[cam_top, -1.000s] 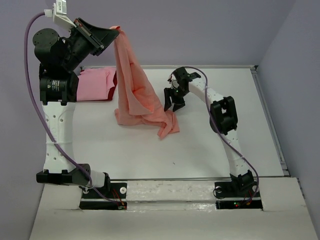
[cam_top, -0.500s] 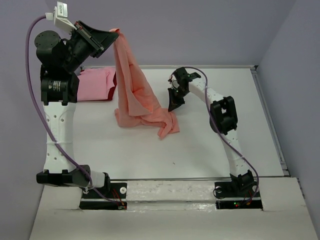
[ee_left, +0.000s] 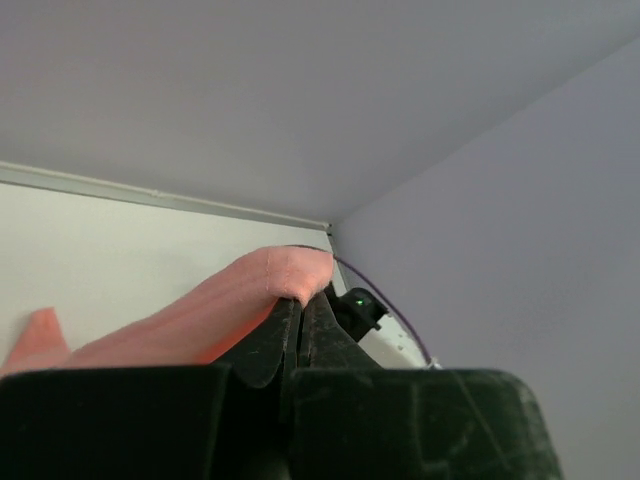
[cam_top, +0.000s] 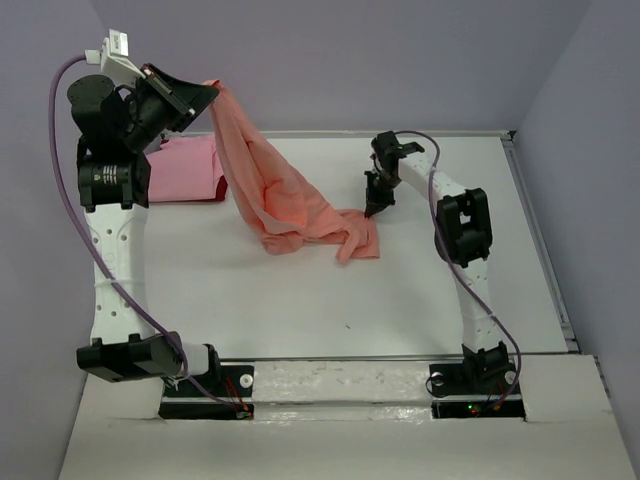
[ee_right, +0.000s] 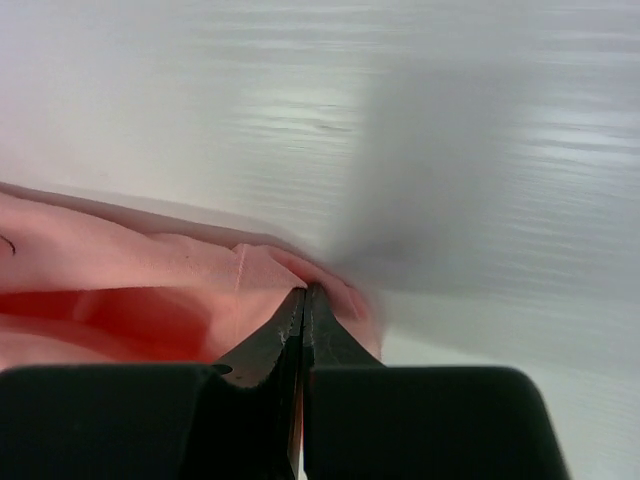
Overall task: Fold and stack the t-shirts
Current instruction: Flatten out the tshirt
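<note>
The salmon-orange t-shirt hangs stretched between both grippers, its lower folds bunched on the white table. My left gripper is raised at the back left, shut on the shirt's top edge, with its jaws pressed together. My right gripper is low at the shirt's right end, shut on a fold of the salmon cloth, jaws tight together. A lighter pink t-shirt lies folded at the back left, partly hidden behind the left arm. A dark red edge shows at its right side.
Purple walls close the table at the back and on the right. A metal rail runs along the table's right edge. The left arm's purple cable loops down its outer side.
My right gripper has shut on the salmon shirt's right side and drawn it to the right. The left gripper has shifted left, still holding the top edge. The shirt now spreads wider.
</note>
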You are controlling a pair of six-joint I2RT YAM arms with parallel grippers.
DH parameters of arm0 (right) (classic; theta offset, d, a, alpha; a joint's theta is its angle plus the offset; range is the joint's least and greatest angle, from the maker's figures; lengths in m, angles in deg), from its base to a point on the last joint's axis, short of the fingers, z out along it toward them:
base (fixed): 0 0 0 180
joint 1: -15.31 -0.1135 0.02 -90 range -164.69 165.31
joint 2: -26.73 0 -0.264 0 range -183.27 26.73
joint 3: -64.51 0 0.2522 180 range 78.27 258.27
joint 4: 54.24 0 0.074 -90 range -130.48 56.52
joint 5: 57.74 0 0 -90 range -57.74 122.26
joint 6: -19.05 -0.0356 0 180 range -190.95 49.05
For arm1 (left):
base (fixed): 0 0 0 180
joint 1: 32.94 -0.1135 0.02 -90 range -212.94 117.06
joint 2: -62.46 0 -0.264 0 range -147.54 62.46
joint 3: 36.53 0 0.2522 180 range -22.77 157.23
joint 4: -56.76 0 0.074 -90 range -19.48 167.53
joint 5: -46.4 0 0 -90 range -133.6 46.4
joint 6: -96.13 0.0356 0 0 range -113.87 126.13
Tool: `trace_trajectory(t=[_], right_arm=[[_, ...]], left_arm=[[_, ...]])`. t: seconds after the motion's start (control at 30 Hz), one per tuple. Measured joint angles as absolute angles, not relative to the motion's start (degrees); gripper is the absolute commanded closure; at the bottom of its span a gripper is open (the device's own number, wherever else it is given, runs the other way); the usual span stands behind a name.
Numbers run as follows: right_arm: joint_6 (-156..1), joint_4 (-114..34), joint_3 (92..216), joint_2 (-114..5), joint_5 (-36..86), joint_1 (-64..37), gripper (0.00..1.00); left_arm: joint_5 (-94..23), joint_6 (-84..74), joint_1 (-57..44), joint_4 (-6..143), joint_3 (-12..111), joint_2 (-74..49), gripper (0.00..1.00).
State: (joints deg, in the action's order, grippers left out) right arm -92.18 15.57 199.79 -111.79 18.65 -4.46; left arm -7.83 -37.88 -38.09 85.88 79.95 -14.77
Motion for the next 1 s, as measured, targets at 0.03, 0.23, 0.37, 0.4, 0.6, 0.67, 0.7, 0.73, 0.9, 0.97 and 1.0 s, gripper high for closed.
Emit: trace_trajectory(t=[0.03,0.23,0.37,0.4,0.6,0.67,0.7,0.73,0.9,0.97,1.0], right_arm=[[-92.4,15.5,199.0,-111.1,19.7,-3.8,1.00],[-93.3,16.3,193.8,-105.0,24.7,-0.2,1.00],[-93.7,17.2,189.6,-100.4,24.9,-0.4,1.00],[-93.9,17.9,187.7,-98.5,24.5,-0.5,1.00],[-94.6,21.5,176.8,-89.6,22.0,-1.0,1.00],[-94.8,23.7,174.1,-87.2,20.8,-1.3,1.00],[-94.8,24.4,173.2,-86.5,20.3,-1.5,1.00],[-95.0,25.3,172.2,-85.7,19.8,-1.7,1.00],[-96.8,28.3,169.1,-83.2,16.1,-7.6,1.00],[-97.5,28.7,168.5,-83.3,14.2,-11.0,1.00],[-98.1,29.1,168.3,-83.6,12.6,-13.5,1.00]], left_arm=[[-7.8,-37.4,-38.3,86.4,79.6,-14.8,1.00],[-10.5,-34.9,-38.7,86.9,76.7,-17.1,1.00],[-11.9,-35.2,-38.7,83.5,72.1,-19.6,1.00],[-12.1,-35.3,-38.7,82.7,71.6,-20.5,1.00],[-13.4,-35.3,-38.6,77.6,72.3,-32.0,1.00],[-13.5,-35.3,-38.6,77.4,76.1,-37.1,1.00],[-13.4,-35.3,-38.5,77.2,80.0,-40.8,1.00],[-13.5,-35.3,-38.5,76.7,82.1,-43.1,1.00],[-12.5,-36.4,-38.3,75.8,98.0,-55.3,1.00],[-11.7,-37.4,-38.2,75.1,104.4,-59.9,1.00],[-11.0,-38.5,-38.1,74.5,108.7,-62.7,1.00]])
